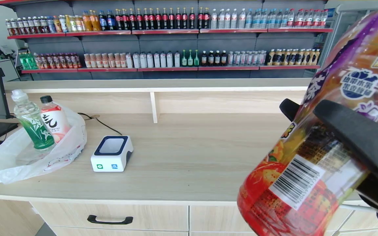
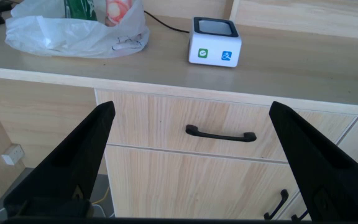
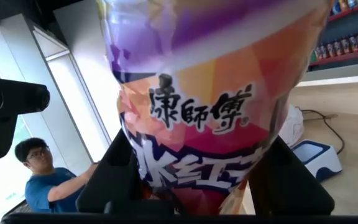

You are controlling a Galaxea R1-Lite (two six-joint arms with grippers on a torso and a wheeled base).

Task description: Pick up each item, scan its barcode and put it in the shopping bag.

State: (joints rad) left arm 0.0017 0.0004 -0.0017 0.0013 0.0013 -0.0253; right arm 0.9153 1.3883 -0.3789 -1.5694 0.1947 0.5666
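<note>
Bottle (image 1: 340,82) inside right gripper (image 1: 307,110)

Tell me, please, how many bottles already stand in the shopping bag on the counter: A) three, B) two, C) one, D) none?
B: a green-labelled bottle and a pink-labelled bottle stand upright side by side in the shopping bag, while a third bottle is held in the right gripper, away from the bag.

Wide counter (image 1: 192,157) room lies right of the scanner (image 1: 112,153); the filled shopping bag (image 1: 8,160) blocks the left end.
</note>
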